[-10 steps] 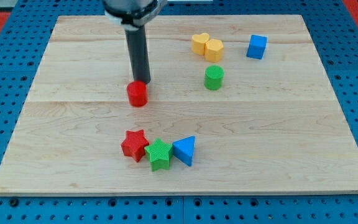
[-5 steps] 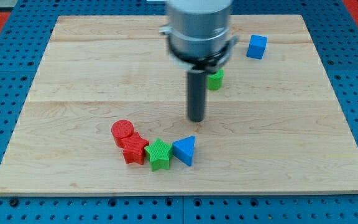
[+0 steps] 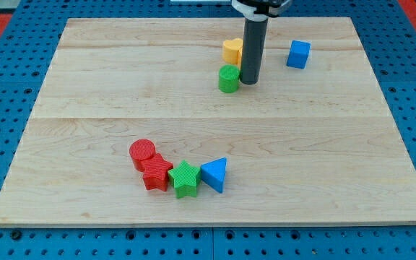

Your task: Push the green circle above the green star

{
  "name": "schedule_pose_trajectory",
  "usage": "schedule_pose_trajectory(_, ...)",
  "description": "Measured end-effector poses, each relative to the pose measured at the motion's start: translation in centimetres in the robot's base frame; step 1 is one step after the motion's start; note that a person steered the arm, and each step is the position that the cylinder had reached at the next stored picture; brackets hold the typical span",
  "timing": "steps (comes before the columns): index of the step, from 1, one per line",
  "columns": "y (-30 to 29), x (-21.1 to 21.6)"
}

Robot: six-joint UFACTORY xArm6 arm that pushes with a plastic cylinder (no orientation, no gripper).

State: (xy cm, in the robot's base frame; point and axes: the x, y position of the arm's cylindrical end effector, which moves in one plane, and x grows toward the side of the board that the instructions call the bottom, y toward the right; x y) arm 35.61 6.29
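The task is judged barely begun. The green circle (image 3: 228, 79) is seen in the upper middle of the bench (image 3: 85, 79), well apart from the green star (image 3: 185, 178), which lies near the view's bottom. The circle is also offset toward the view's right of the star, so it is not yet placed in line above it. A push toward the view's lower left is judged to be what is left, until the circle sits just above the star.

My tip (image 3: 249, 81) is set down just beside the green circle, on its right side in the view, touching or nearly touching; contact cannot be confirmed. No fingers are fitted to this rod, so no open or closed state can be told.

The star is flanked closely: a red star (image 3: 157, 173) is touching it on the view's left, a blue triangle (image 3: 215, 174) on the view's right. A red circle (image 3: 142, 152) is pressed against the red star's upper left. Space above the green star is seen free of blocks, so the end spot is judged reachable, though the row could be disturbed if the circle is overdriven.

A yellow block (image 3: 231, 50) is partly hidden behind the rod, shape not made out. A blue cube (image 3: 299, 53) is seen apart at the upper right.

No containers are seen; nothing is held in anything.
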Motion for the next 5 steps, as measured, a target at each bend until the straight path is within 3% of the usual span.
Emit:
schedule_pose_trajectory(3,-6.3,-2.4)
schedule_pose_trajectory(5,-12.5,-1.1)
